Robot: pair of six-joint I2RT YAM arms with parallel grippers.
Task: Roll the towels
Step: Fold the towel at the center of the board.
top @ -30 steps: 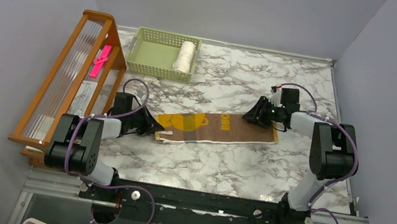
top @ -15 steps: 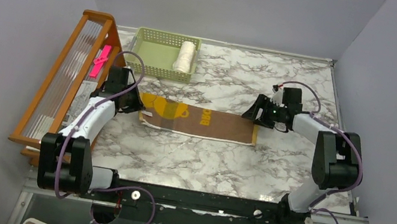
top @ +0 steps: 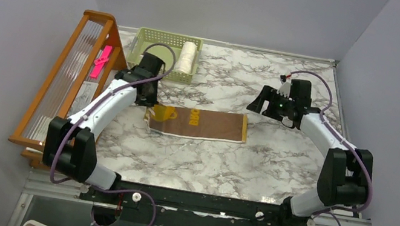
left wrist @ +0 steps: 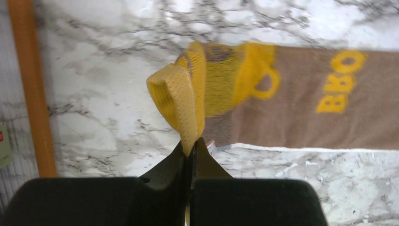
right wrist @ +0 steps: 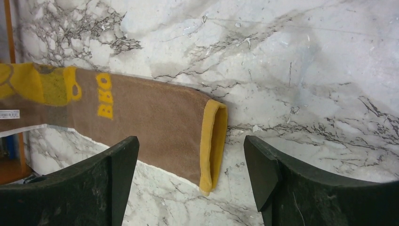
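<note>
brown towel [top: 208, 125] lies stretched left-right, left end raised.

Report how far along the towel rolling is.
Done: the white towel sits rolled in the basket. In hand: the yellow towel lies unrolled, brown face up, with its left end pinched and lifted by the shut left pincer. The right pincer hangs open near the other end, holding nothing. Left: rolling the yellow towel, which is not yet begun.
</note>
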